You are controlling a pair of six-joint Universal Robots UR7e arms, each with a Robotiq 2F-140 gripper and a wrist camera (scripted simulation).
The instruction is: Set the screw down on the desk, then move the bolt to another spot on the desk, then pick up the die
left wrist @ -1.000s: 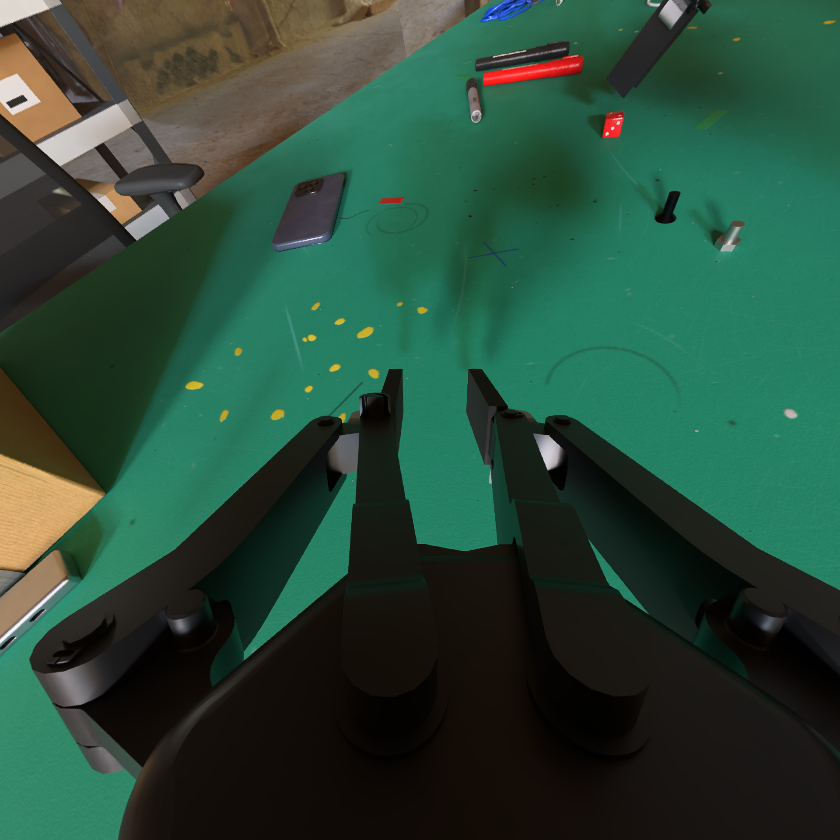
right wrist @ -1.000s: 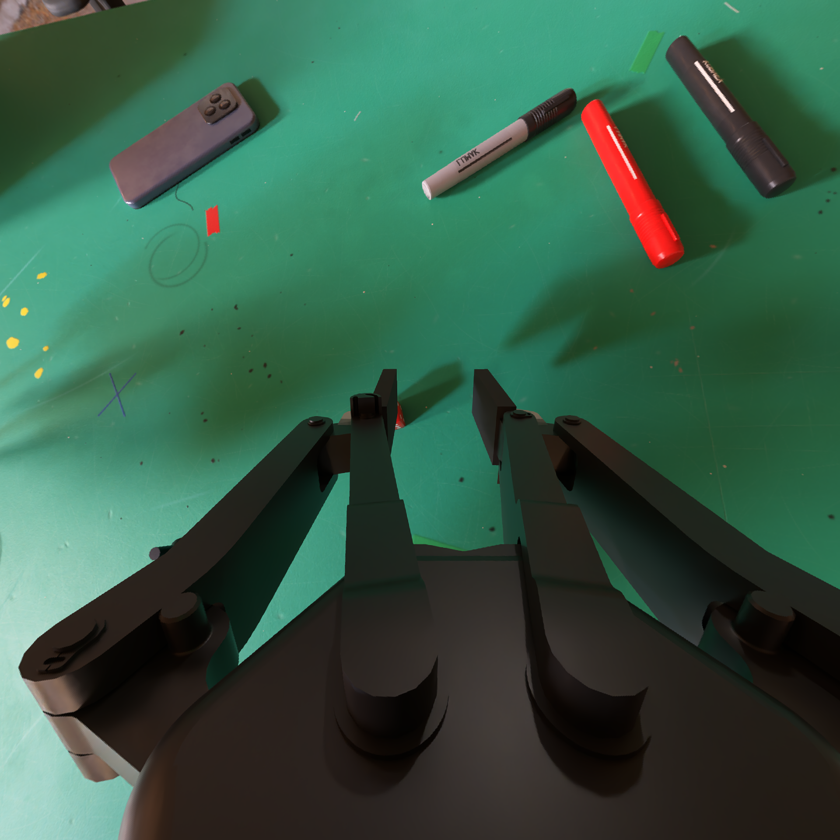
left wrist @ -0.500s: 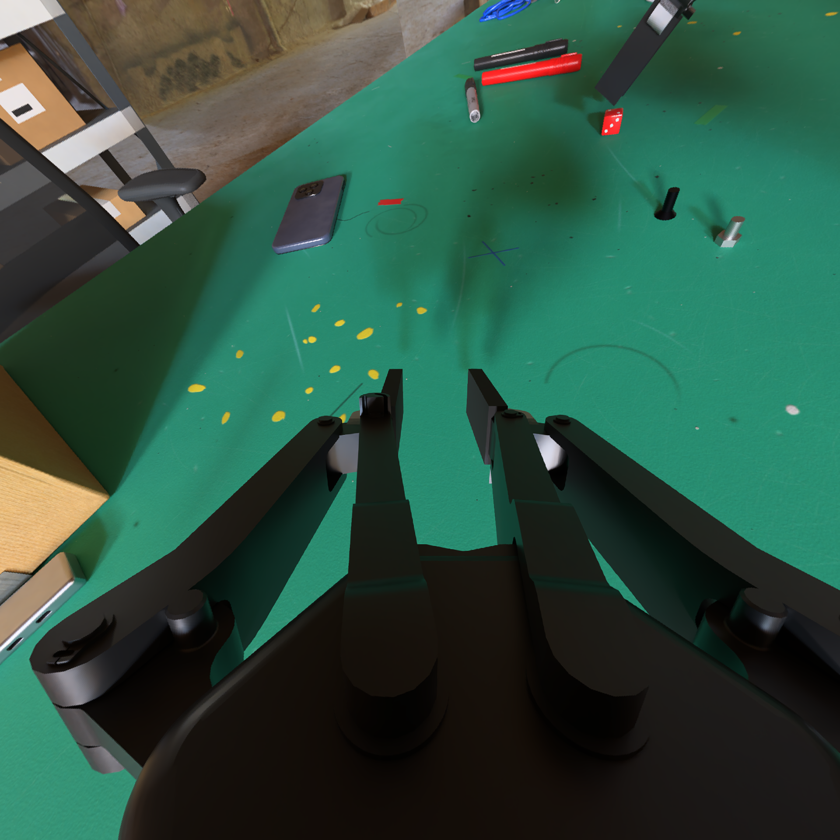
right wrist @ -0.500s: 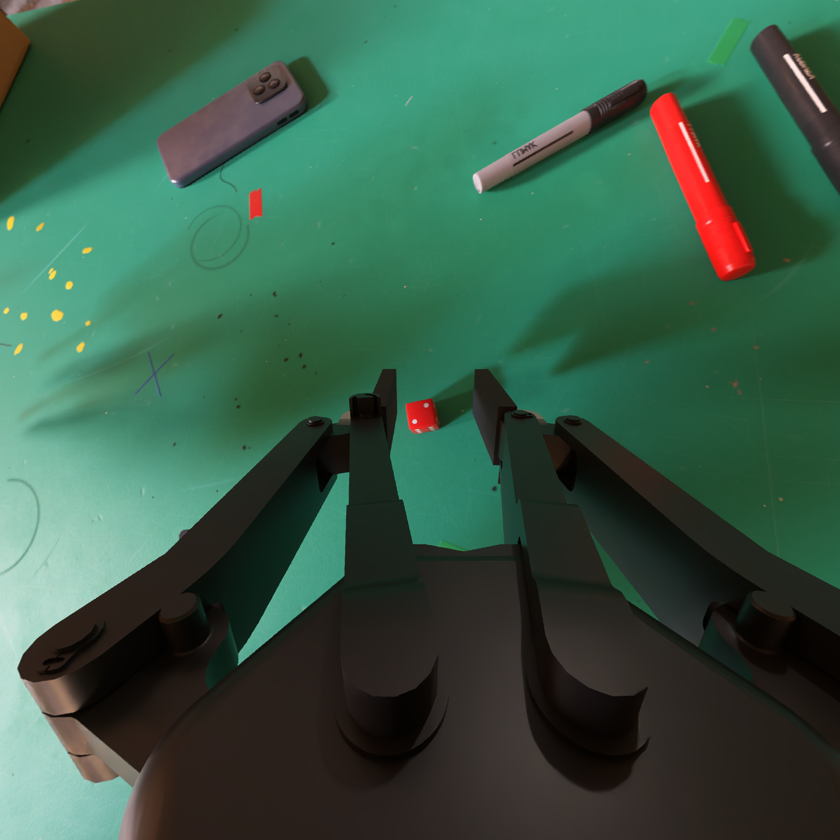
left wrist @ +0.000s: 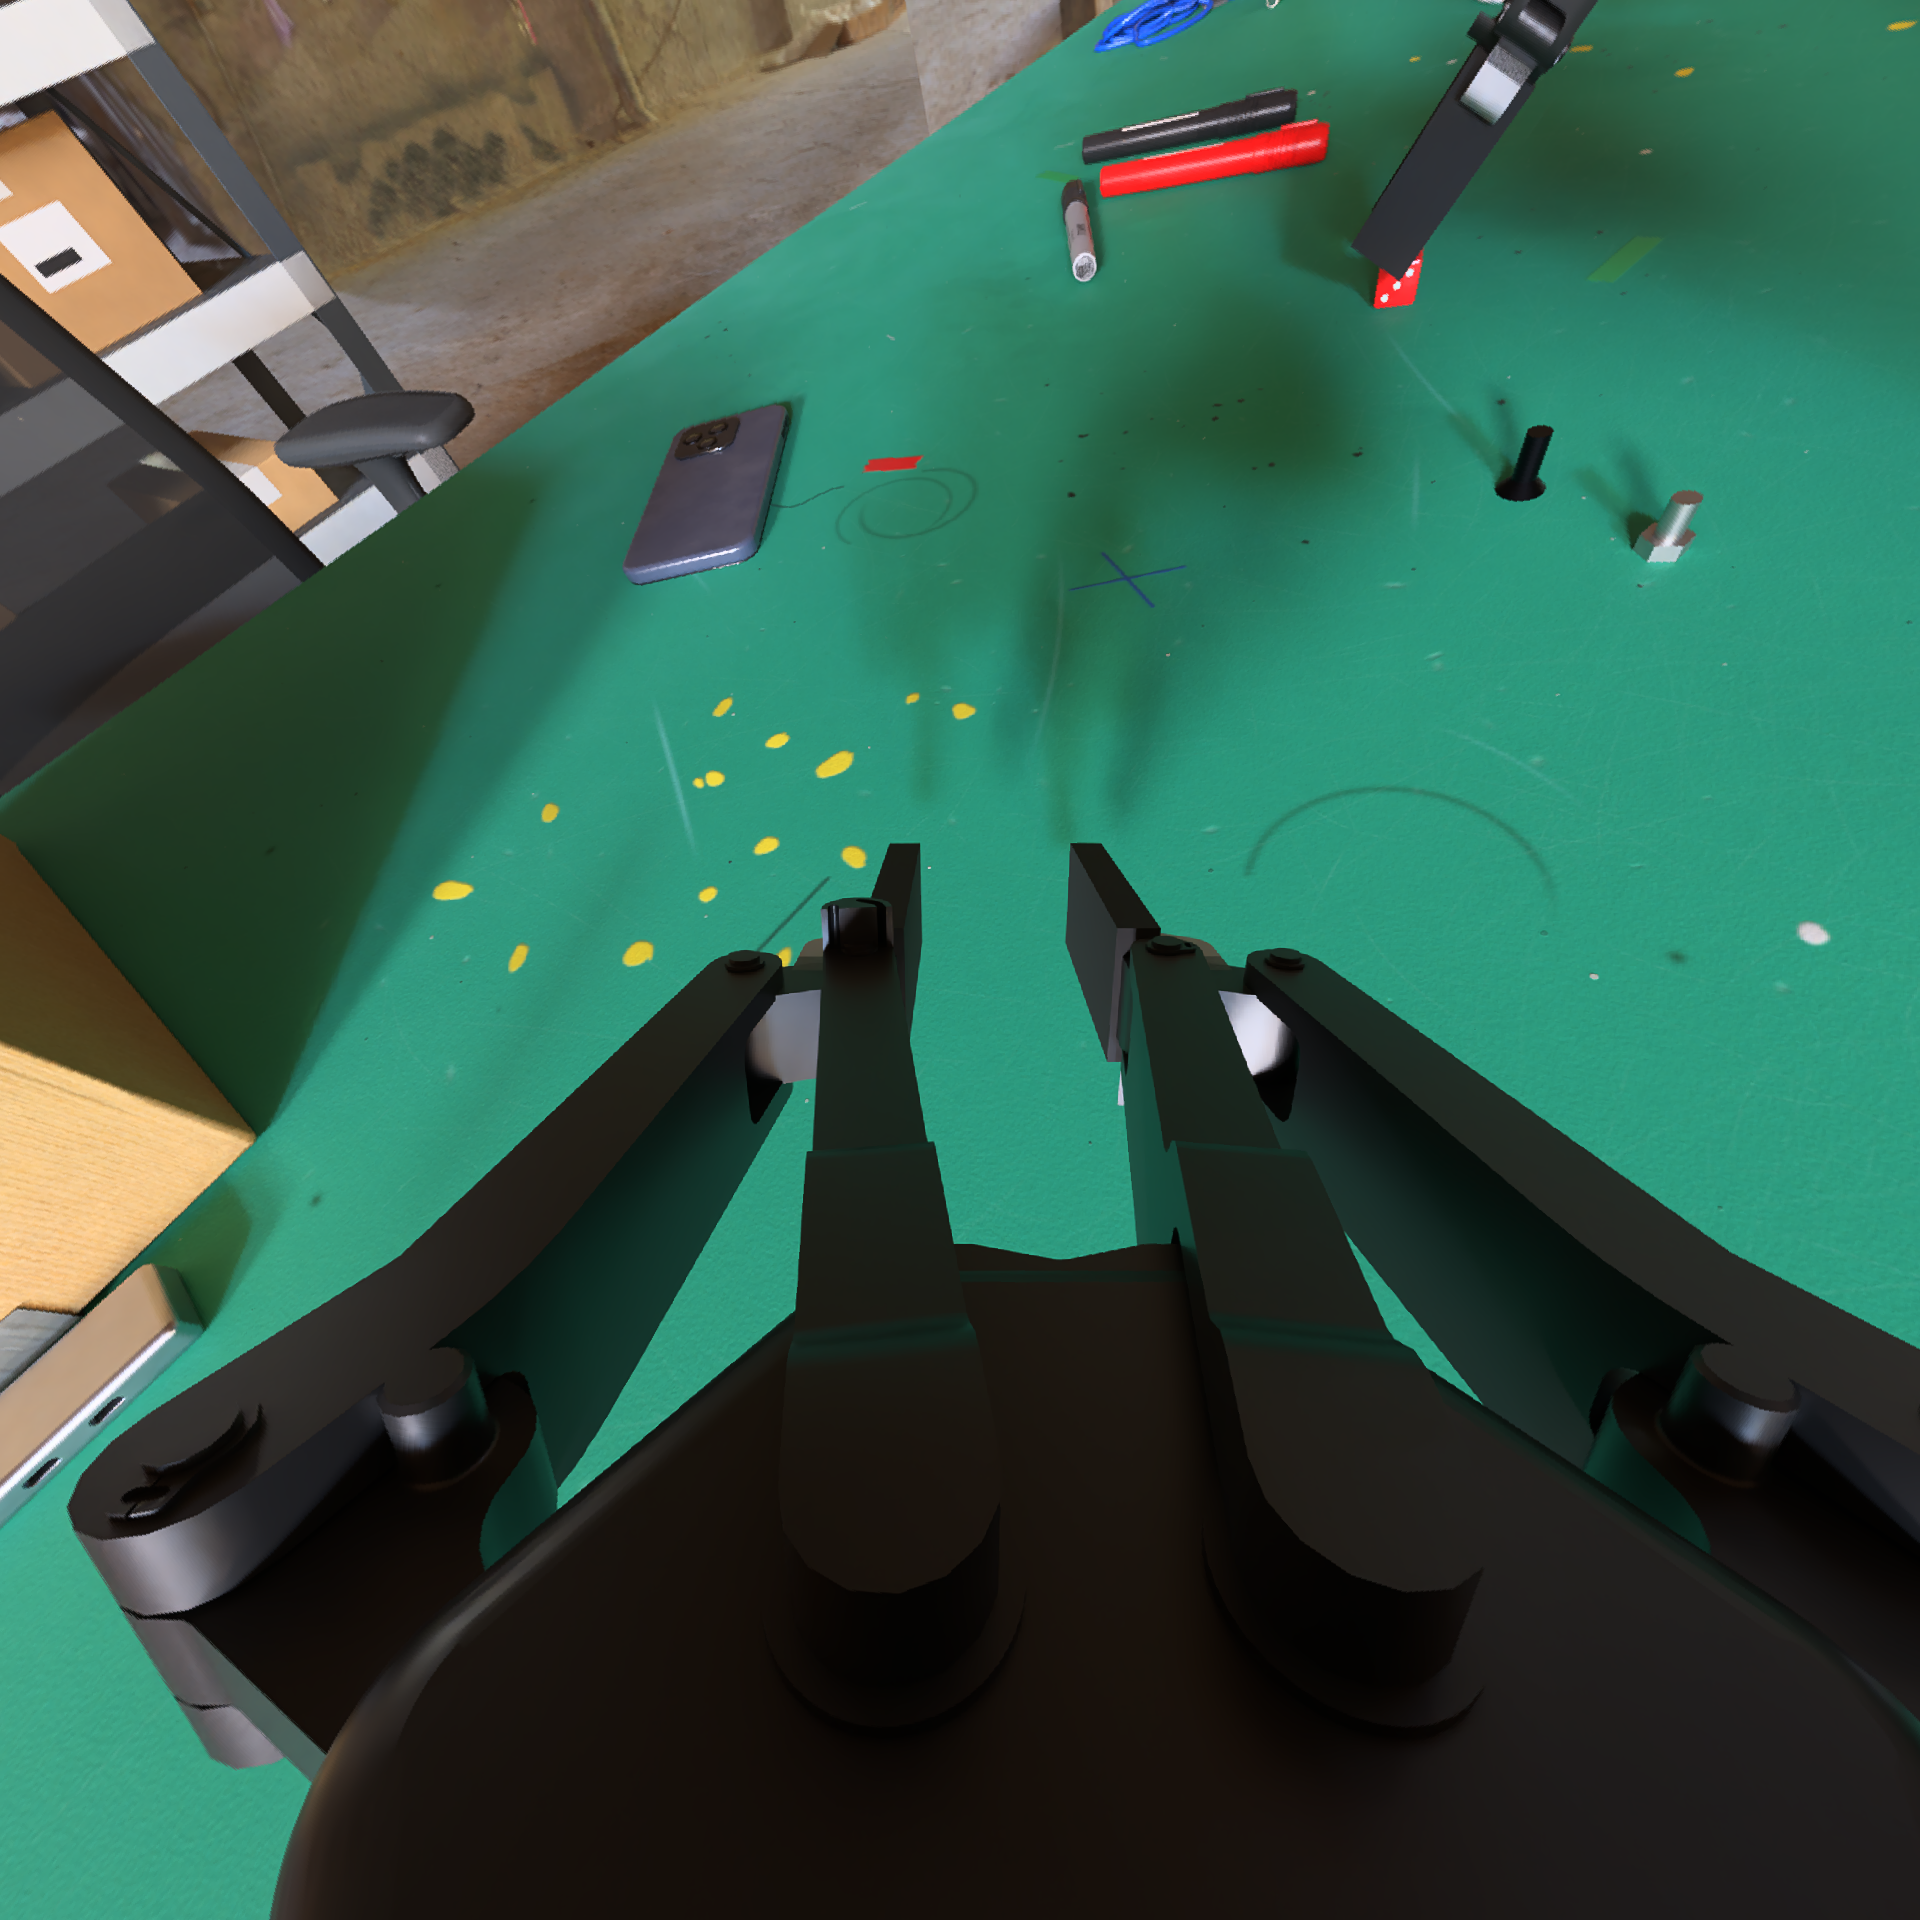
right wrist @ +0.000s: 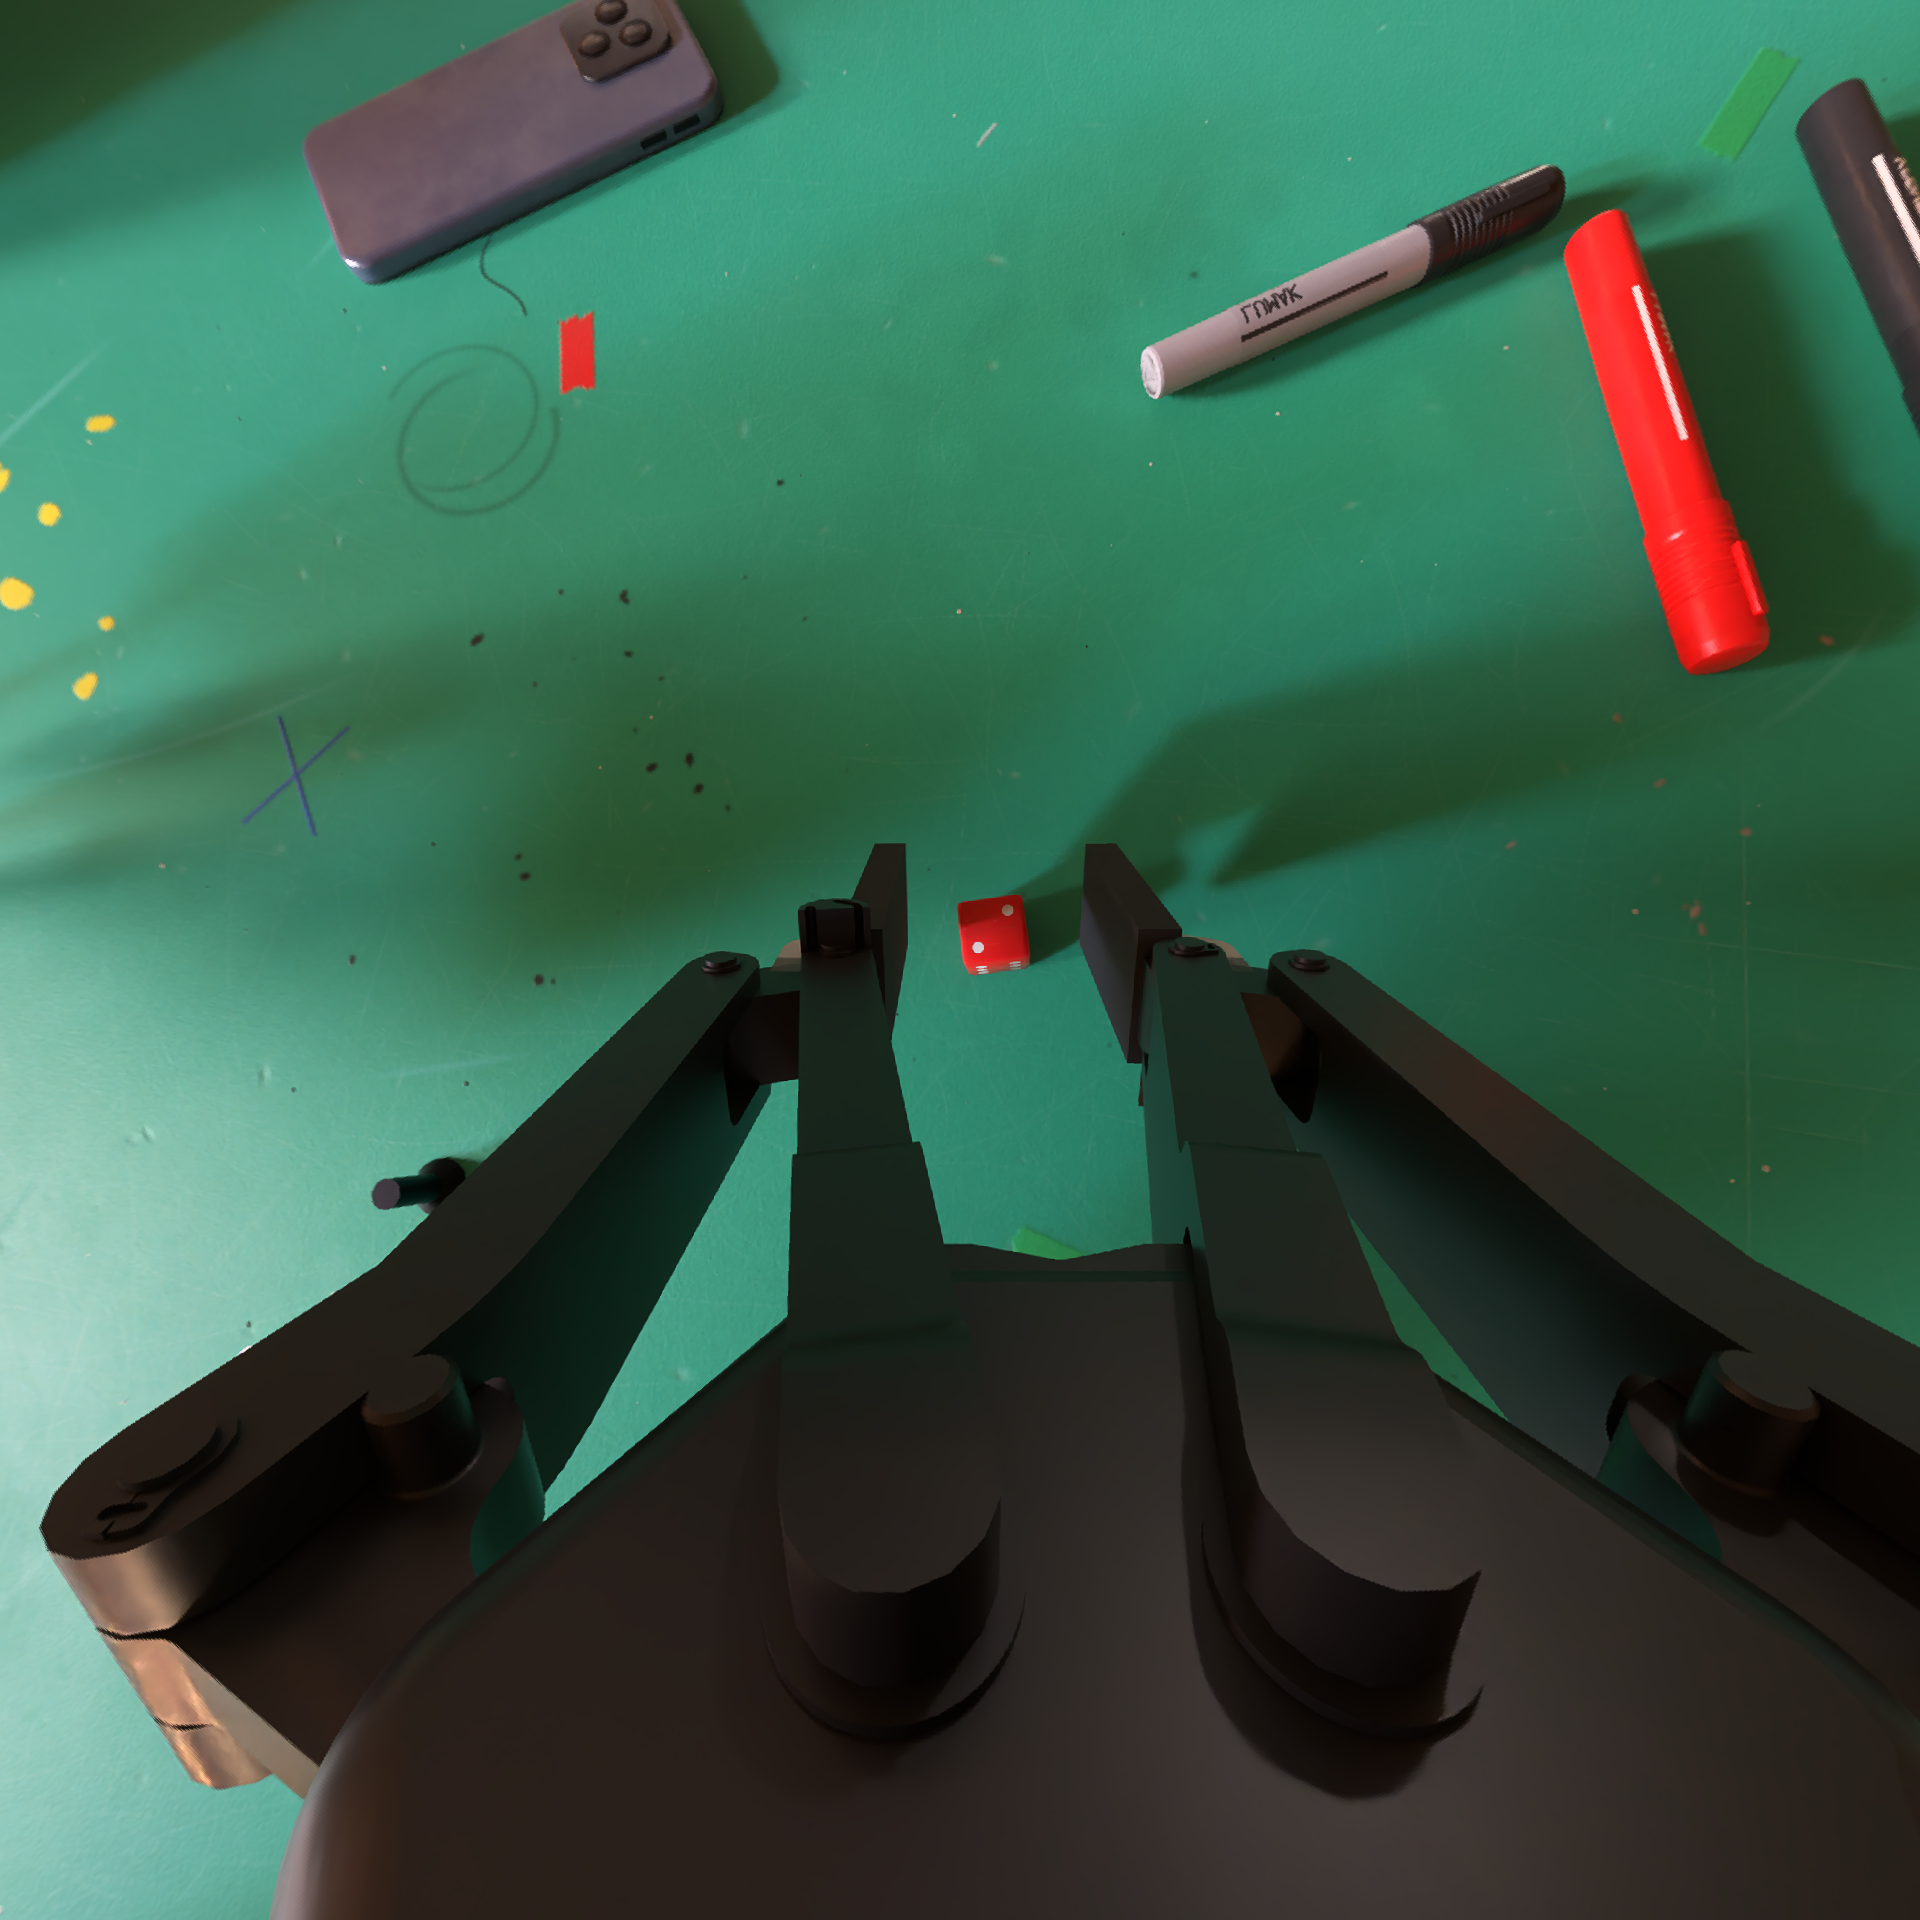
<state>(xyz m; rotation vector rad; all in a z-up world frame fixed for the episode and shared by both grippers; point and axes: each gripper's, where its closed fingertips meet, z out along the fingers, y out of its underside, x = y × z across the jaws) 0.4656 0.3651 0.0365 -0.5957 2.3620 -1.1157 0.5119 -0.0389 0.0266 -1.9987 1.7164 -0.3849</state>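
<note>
Red die (right wrist: pixel 992 933) sits on the green table (right wrist: pixel 935 582), between the fingertips of my right gripper (right wrist: pixel 994 894). Jaws spread wide, gap on both sides of the die, not touching it, holding nothing. From the left wrist view I see the same die (left wrist: pixel 1395 285) far right, with one right-gripper finger (left wrist: pixel 1429 177) coming down just above it; contact there I cannot tell.

Left gripper (left wrist: pixel 994 883) hovers over bare table near me, jaws apart, nothing in them. Yellow paint spots (left wrist: pixel 769 790) lie just to its left.

Black screw (left wrist: pixel 1525 463) stands upright on its head on the table, right of centre in the left view. Silver bolt (left wrist: pixel 1668 528) stands just to its right, apart from it. Right wrist view shows the screw's shaft and part of its head, poking out at the left behind the gripper linkage.

Other stuff, well clear of the die:
- phone (right wrist: pixel 509 145) face down, far left
- grey marker (right wrist: pixel 1351 281), red marker (right wrist: pixel 1662 447), black marker (right wrist: pixel 1870 208) far right
- red tape (right wrist: pixel 577 353) just beside a scribbled circle (right wrist: pixel 473 431)
- blue X mark (right wrist: pixel 296 774) to the left
</note>
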